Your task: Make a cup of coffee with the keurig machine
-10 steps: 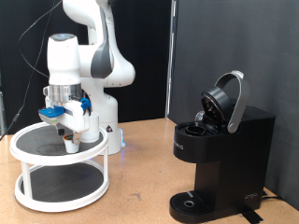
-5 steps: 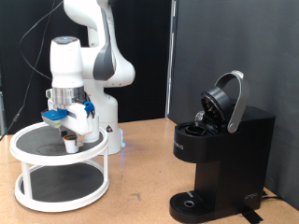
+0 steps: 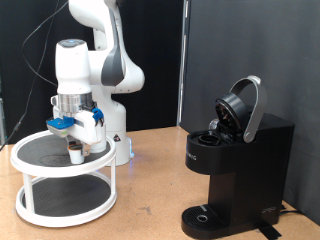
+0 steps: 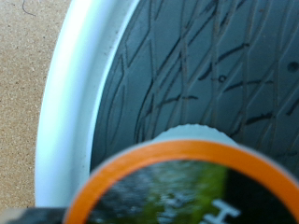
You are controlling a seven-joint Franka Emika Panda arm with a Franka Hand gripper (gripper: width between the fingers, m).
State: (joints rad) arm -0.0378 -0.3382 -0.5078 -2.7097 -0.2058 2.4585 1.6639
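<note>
In the exterior view the gripper (image 3: 75, 143) is seen lowered over the upper shelf of a white two-tier round rack (image 3: 62, 191) that stands on the wooden tabletop (image 3: 150, 190) at the exterior view's left. A small white pod (image 3: 75, 153) is seen directly under the gripper, on or just above the dark shelf surface; whether the jaws are spread or pinched on it cannot be told from either view. In the wrist view the pod's orange-rimmed top, with green on its dark lid (image 4: 192, 187), is shown blurred and very close to the camera, above the black patterned shelf mat and beside the rack's white rim (image 4: 79, 93). The keurig machine (image 3: 240, 165) is placed at the exterior view's right, well apart from the rack, its rounded lid raised and the pod chamber exposed. The cup is partly seen behind the gripper in the exterior view.
</note>
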